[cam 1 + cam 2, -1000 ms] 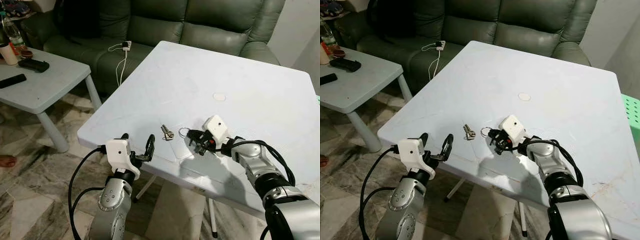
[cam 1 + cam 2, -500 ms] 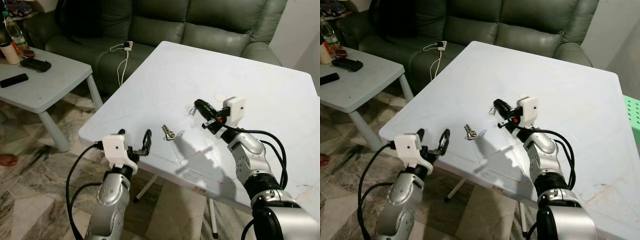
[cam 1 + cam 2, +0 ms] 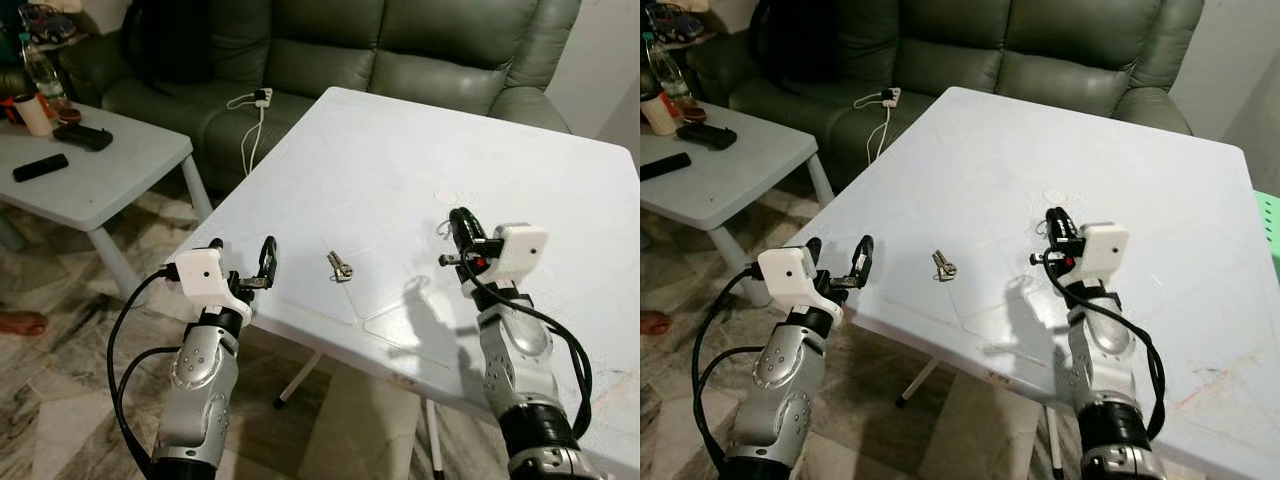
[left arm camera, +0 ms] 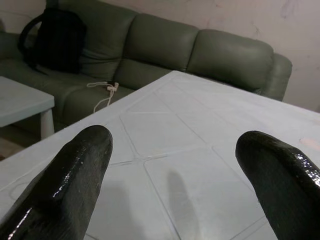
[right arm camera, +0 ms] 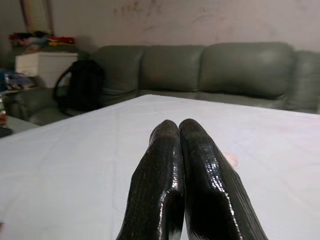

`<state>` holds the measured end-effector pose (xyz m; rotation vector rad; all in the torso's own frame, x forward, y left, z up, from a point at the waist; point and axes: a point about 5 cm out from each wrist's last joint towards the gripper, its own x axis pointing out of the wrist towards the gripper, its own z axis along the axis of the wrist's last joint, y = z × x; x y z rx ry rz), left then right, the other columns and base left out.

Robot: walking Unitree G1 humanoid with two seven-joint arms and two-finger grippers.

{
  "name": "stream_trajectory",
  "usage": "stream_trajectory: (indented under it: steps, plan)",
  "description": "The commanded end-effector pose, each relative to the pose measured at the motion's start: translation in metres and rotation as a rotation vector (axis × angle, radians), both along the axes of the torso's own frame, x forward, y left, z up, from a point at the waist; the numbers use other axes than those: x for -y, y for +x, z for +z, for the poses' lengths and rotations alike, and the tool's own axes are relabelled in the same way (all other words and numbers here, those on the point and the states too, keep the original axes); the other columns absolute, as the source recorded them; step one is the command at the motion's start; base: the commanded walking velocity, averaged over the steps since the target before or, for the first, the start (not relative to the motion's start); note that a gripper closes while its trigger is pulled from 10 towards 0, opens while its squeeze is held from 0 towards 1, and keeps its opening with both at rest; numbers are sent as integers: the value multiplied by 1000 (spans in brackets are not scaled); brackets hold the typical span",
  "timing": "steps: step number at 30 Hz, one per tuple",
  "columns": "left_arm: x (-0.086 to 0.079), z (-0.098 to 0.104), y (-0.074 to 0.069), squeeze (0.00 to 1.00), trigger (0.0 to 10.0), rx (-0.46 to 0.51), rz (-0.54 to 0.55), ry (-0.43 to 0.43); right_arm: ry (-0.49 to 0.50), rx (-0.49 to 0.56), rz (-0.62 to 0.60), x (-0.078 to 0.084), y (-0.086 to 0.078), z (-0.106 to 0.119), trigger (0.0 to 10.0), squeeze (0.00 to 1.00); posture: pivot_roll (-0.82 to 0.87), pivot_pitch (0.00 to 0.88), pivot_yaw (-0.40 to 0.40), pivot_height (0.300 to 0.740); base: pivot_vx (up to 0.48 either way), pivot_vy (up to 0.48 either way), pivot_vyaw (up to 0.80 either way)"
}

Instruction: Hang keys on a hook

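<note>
Seen from above on a pale blue desk [image 3: 420, 150]: a small bunch of keys [image 3: 339, 266] lying flat near the front edge, between the two arms and touched by neither. Left tool [image 3: 246, 268] raised at the desk's near-left corner, its two black fingers [image 4: 75, 175] spread wide apart and holding nothing, aimed across the surface toward the sofa. Right tool [image 3: 460, 225] lifted above the desk well to the right of the keys, fingers [image 5: 200, 165] pressed together along their whole length; a thin wire ring [image 3: 442, 228] visible just beside their tip, though whether pinched between them cannot be told. A small pale round disc [image 3: 446, 198] resting on the desk just beyond the right tool. Behind the desk, a dark green sofa [image 3: 420, 45] with a white charger and cable [image 3: 255, 105] trailing over its seat and a black backpack [image 4: 57, 42] propped against its back. To the left, a low desk [image 3: 80, 170] of the same pale colour, carrying two dark remotes [image 3: 82, 137], a bottle [image 3: 38, 75] and a cup [image 3: 36, 114]. Marble-patterned floor [image 3: 60, 400] underneath.
</note>
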<state>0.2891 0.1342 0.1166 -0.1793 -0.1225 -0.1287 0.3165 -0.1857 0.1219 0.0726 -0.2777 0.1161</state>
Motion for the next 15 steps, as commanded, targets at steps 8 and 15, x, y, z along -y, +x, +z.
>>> stream_trajectory:
  steps: [8,15]
  plan:
    - [0,5,12,0,10000,15,3,26,-48,-52,-51,-3,-11,-3,10000,0,-8,19,-36,740,0,0,0]
    - [-5,8,17,0,10000,18,9,17,-52,-94,-78,-7,-8,-4,10000,0,-4,15,-28,740,0,0,-334]
